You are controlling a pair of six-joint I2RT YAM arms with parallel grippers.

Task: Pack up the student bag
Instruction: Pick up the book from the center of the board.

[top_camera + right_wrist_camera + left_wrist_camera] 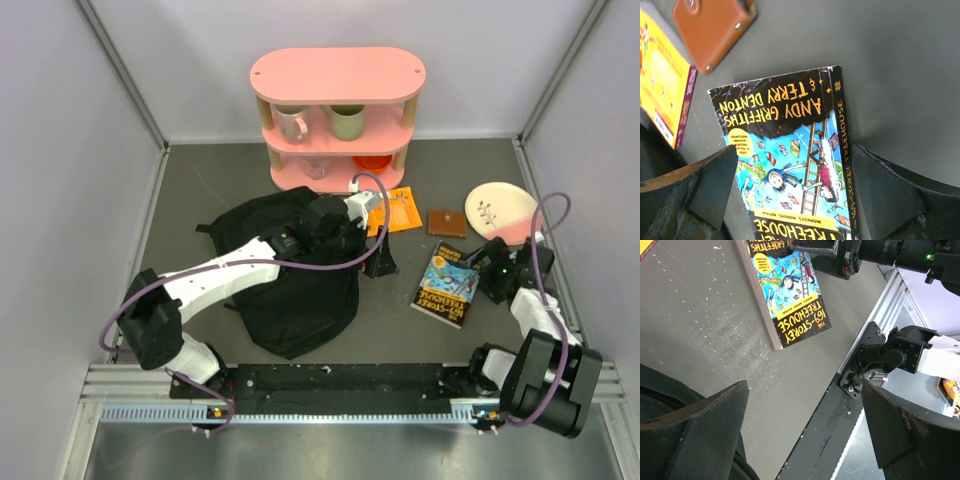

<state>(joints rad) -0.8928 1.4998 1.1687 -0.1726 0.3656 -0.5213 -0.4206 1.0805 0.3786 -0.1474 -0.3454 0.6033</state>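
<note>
The student bag (290, 285), black and floppy, lies crumpled on the dark table left of centre; a corner of the bag (660, 395) shows in the left wrist view. My left gripper (381, 264) reaches over the bag's right edge and stands open (805, 410) above bare table, holding nothing. A colourful treehouse paperback (446, 286) lies flat to the right. My right gripper (488, 258) hangs low over the paperback's (795, 160) far end, open (795, 185), one finger (890, 195) beside the spine and the other at the opposite edge.
An orange booklet (396, 210), a brown wallet (447, 222) and a pale plate (500, 210) lie behind the book. A pink shelf (338, 75) with two mugs stands at the back. Grey walls enclose the table; a black rail (340, 380) runs along the near edge.
</note>
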